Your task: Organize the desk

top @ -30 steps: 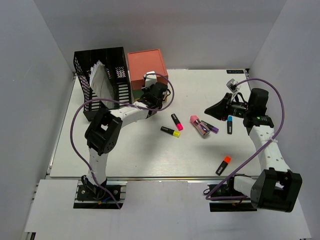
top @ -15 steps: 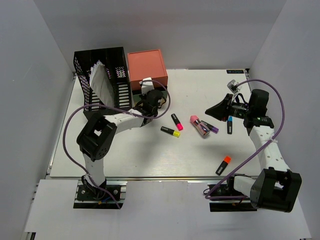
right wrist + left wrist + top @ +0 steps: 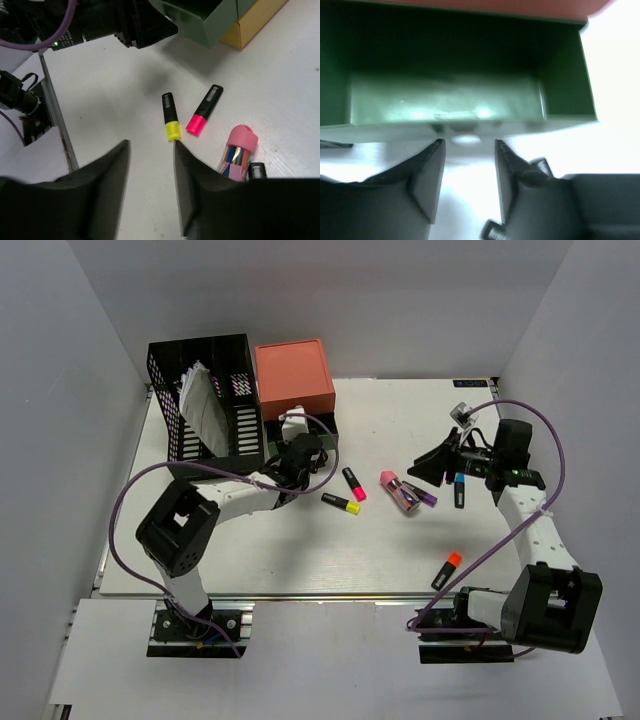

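Observation:
The white desk (image 3: 250, 550) holds loose pens. A yellow highlighter (image 3: 340, 503), a pink highlighter (image 3: 354, 483), a pink-capped pen case (image 3: 398, 491), a purple marker (image 3: 422, 495) and a blue marker (image 3: 459, 489) lie mid-desk. An orange marker (image 3: 447, 570) lies near the front. My left gripper (image 3: 298, 447) is open and empty just in front of the open green drawer (image 3: 445, 95). My right gripper (image 3: 425, 467) is open and empty, hovering above the desk (image 3: 125, 100) near the yellow highlighter (image 3: 170, 122), the pink highlighter (image 3: 204, 110) and the pen case (image 3: 237, 152).
A black mesh file rack (image 3: 205, 400) with papers stands at the back left. The coral-topped drawer unit (image 3: 293, 375) stands beside it, and its yellow drawer (image 3: 255, 20) shows under the green one (image 3: 210, 22). Rail edging runs along the desk's front.
My left gripper has drawn back from the drawer unit toward the near edge, and the green drawer now stands pulled out. My right gripper has shifted slightly.

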Controlling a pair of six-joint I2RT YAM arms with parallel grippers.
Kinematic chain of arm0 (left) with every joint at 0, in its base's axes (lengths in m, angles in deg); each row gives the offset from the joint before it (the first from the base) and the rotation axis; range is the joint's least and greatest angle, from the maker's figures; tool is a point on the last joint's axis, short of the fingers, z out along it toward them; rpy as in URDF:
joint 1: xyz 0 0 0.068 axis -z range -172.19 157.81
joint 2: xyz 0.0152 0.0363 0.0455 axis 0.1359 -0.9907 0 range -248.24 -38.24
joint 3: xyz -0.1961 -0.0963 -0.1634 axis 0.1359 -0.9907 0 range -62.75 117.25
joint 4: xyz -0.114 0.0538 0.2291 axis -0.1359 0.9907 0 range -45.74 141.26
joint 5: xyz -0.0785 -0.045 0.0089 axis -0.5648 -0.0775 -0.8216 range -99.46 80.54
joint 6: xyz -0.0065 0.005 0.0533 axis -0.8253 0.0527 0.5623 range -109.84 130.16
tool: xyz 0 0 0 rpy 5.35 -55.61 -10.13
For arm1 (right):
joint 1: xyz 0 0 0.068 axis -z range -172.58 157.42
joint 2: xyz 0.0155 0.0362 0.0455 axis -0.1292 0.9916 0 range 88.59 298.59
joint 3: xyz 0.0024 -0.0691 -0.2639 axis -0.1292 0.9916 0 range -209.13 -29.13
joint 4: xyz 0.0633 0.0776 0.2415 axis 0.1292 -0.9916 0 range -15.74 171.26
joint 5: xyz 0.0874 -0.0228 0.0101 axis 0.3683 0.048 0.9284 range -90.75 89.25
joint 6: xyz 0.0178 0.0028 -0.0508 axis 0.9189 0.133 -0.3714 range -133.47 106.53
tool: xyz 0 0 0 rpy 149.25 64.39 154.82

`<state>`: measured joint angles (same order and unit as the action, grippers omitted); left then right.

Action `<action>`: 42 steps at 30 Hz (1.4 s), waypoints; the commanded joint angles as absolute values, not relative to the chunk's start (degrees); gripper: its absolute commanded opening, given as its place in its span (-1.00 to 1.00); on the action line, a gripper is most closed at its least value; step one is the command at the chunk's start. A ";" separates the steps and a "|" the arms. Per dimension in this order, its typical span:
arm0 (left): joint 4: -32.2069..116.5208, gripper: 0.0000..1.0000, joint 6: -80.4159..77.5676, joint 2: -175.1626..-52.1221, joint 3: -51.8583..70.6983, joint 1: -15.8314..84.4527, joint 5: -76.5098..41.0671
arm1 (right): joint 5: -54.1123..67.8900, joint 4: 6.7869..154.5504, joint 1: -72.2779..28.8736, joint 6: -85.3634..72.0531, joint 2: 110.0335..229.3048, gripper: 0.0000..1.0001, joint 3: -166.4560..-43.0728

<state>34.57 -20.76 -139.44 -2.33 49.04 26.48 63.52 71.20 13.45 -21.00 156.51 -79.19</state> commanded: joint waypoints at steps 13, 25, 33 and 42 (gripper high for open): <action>34.95 0.44 -14.11 -117.97 -12.82 48.94 9.62 | 37.19 58.34 5.25 -33.94 162.14 -0.41 -84.32; 41.26 -0.64 2.31 -92.03 -21.72 46.04 15.67 | 9.90 54.02 -7.59 -37.90 174.62 0.02 -89.32; 43.12 0.30 9.36 -86.50 -21.44 46.04 22.36 | 1.45 54.11 -11.12 -39.13 180.95 0.15 -91.62; 42.94 0.34 9.37 -83.94 -21.71 46.04 20.07 | -0.40 52.88 -13.75 -39.92 187.28 0.12 -94.25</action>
